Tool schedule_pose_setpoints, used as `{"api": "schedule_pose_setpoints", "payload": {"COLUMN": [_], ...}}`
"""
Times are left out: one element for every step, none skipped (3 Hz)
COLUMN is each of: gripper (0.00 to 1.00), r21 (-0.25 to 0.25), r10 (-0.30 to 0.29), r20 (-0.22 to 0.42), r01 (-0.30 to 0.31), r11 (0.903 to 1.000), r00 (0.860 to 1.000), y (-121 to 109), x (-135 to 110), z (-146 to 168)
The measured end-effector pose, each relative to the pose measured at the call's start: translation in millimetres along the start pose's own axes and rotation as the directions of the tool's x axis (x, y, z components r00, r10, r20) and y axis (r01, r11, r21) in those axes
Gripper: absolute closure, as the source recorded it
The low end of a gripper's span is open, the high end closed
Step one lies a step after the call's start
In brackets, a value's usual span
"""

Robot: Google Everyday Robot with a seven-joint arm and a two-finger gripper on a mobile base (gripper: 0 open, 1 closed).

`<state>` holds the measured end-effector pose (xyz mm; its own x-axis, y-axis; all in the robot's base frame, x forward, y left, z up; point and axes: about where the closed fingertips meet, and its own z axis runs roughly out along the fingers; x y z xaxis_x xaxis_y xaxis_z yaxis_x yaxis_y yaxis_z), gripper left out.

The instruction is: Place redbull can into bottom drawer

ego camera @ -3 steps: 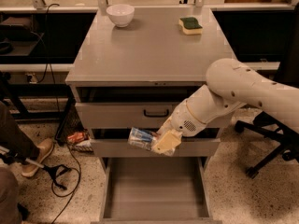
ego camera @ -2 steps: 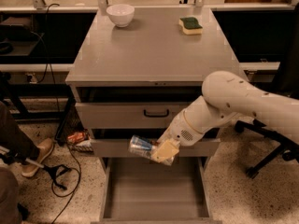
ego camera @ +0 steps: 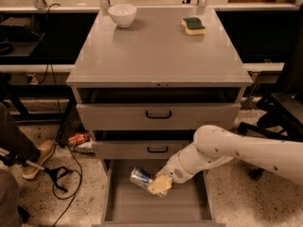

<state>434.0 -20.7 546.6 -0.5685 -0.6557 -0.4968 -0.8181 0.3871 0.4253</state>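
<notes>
The redbull can (ego camera: 140,177), silver with blue panels, lies tilted on its side in my gripper (ego camera: 155,184), above the floor of the bottom drawer (ego camera: 156,207). The bottom drawer is pulled out, a wide grey tray with a plain floor. My gripper is shut on the can's right end, with tan pads (ego camera: 159,185) around it. My white arm (ego camera: 236,150) reaches in from the right, below the middle drawer (ego camera: 142,149).
The grey cabinet top (ego camera: 158,51) carries a white bowl (ego camera: 122,14) and a green-and-yellow sponge (ego camera: 193,25). The top drawer (ego camera: 158,115) is slightly open. A person's shoe (ego camera: 38,157) and cables lie on the floor at left. A black chair (ego camera: 279,112) stands at right.
My gripper has moved down with the can, from in front of the middle drawer into the open bottom drawer. The view is unchanged.
</notes>
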Motion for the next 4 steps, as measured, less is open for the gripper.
{"api": "schedule_pose_setpoints", "payload": {"gripper": [1.00, 1.00, 1.00, 1.00], "r21": [0.002, 0.008, 0.002, 0.042], "r10": [0.061, 0.088, 0.093, 0.108], "r20": [0.046, 0.068, 0.081, 0.118], "r01": [-0.061, -0.089, -0.093, -0.113], "r11": [0.9981, 0.9960, 0.9956, 0.9927], "r00": [0.997, 0.994, 0.992, 0.987], "y": [-31, -39, -42, -83], "x": [19, 25, 26, 33], "z": [69, 85, 91, 114]}}
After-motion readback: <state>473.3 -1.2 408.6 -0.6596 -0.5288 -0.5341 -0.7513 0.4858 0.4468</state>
